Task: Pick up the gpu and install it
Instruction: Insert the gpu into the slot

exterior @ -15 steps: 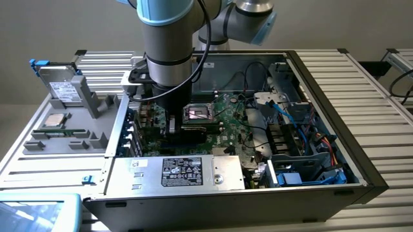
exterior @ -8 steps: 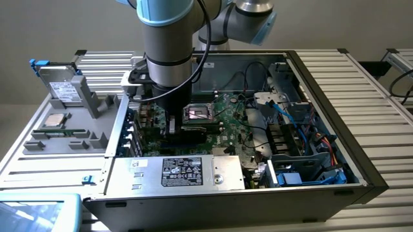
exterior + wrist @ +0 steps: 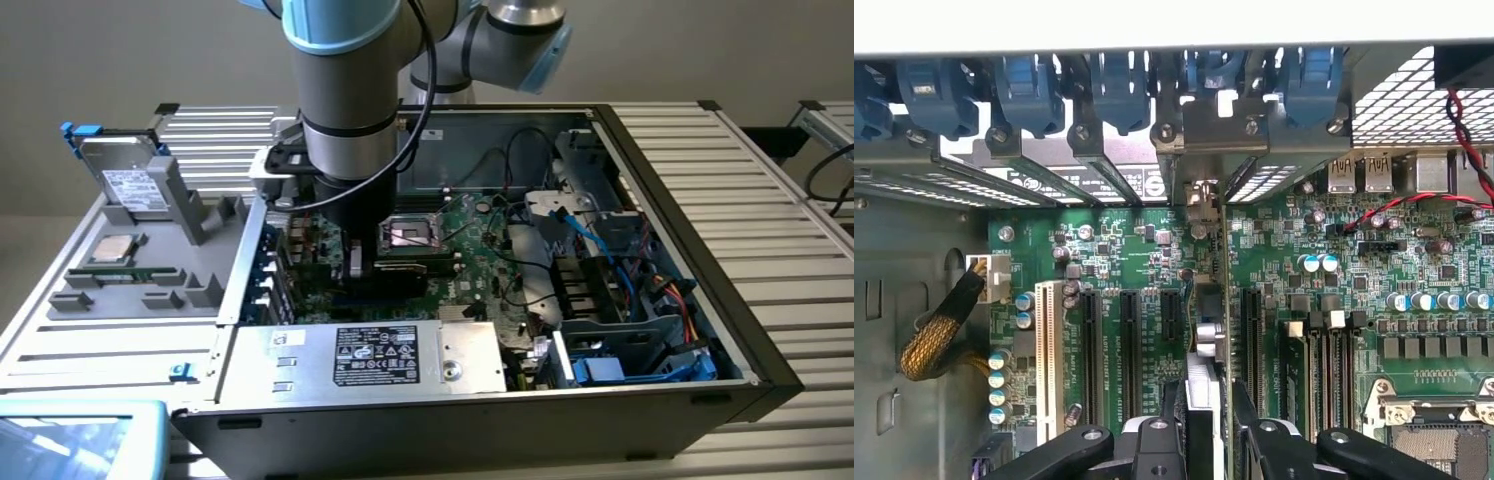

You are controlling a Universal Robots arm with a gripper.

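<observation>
Jaws tight on gpu (image 3: 1201, 372) (edge-on)

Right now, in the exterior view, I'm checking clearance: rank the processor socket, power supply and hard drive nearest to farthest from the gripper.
From the gripper:
1. Processor socket, beside it on the board.
2. Power supply, inside the case, toward the camera.
3. Hard drive, outside the case, exterior view's left.
</observation>
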